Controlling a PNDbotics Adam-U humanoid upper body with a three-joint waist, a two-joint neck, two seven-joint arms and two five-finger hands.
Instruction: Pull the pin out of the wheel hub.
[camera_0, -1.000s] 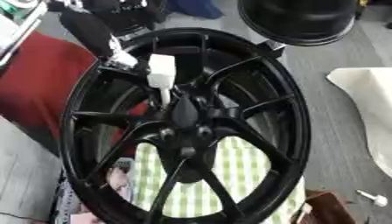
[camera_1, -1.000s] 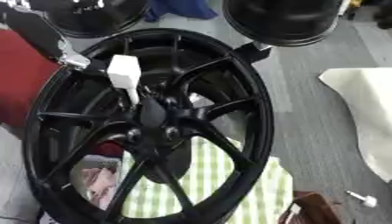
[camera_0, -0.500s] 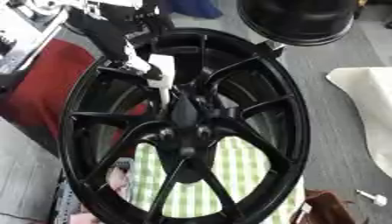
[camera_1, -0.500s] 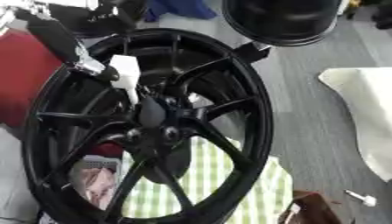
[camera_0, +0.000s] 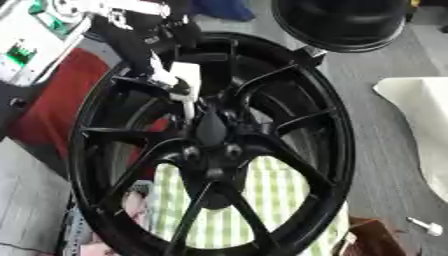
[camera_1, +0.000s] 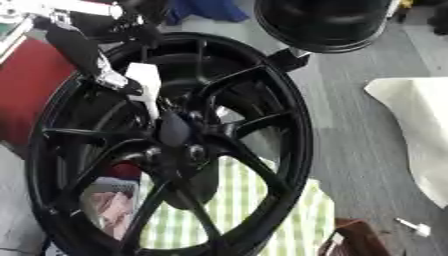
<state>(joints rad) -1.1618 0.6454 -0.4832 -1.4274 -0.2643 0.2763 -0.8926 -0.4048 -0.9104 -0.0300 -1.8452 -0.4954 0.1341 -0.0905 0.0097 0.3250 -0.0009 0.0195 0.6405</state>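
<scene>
A large black wheel hub (camera_0: 325, 130) fills both views, its spokes meeting at a dark centre (camera_0: 213, 131). A white pin (camera_0: 185, 80) stands up from the hub just above and left of the centre, with a blocky white head and a thin shaft below. My left hand (camera_0: 138, 47) comes in from the upper left. One black finger with a silver tip (camera_1: 112, 79) lies against the head's left side, and darker fingers curl in just above the head. The right hand shows in no view.
A second black wheel (camera_0: 343, 22) lies at the top right. A green-checked cloth (camera_0: 267, 197) shows under the hub, a red surface (camera_0: 48, 102) at the left, a pale sheet (camera_0: 424, 125) at the right. A small white pin (camera_0: 426, 227) lies beside a brown box (camera_0: 376, 242).
My left hand has come down from the upper left and closed in on the pin's head. The pin still stands in the hub. The camera has not shifted.
</scene>
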